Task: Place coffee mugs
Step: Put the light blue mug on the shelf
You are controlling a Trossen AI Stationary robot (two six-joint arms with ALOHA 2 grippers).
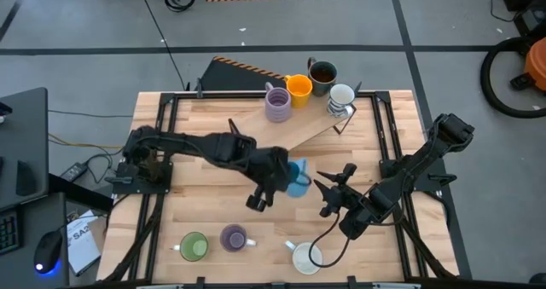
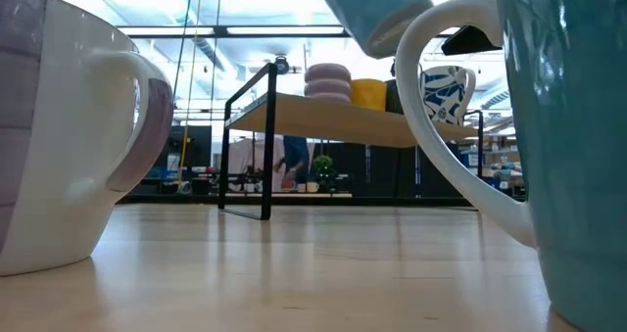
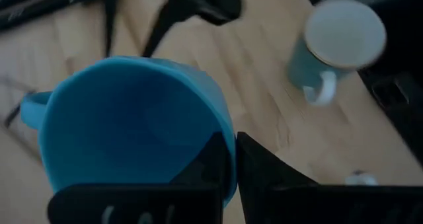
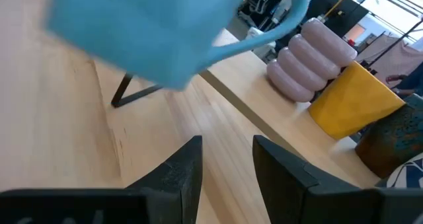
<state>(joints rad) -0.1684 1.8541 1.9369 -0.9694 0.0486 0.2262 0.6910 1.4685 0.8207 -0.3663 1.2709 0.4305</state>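
Observation:
A blue mug point(image 1: 298, 179) hangs above the middle of the table, with my left gripper point(image 1: 284, 181) shut on it; the low view shows it point(image 2: 372, 14) well above the tabletop. Just to its right, my right gripper point(image 1: 334, 187) stands open with nothing between its fingers point(image 4: 228, 158), the blue mug point(image 4: 145, 32) above and ahead of them. On a raised wooden shelf point(image 1: 290, 129) at the back stand a purple mug point(image 1: 277, 105), an orange mug point(image 1: 299, 89), a dark mug point(image 1: 322, 74) and a white patterned mug point(image 1: 341, 97). My left gripper holds the blue mug by its rim point(image 3: 228, 141), on the side away from the handle. One finger point(image 3: 208, 168) is inside the mug and the other point(image 3: 271, 181) outside, the wall between them. The mug is lifted clear of the table and tilted, its mouth toward the wrist.
Near the table's front edge stand a green mug point(image 1: 194, 246), a purple mug point(image 1: 234, 237) and a teal mug with a white inside point(image 1: 305, 257). Black frame rails point(image 1: 162, 153) run along the left and right sides. Bare wood lies between the shelf and the front mugs.

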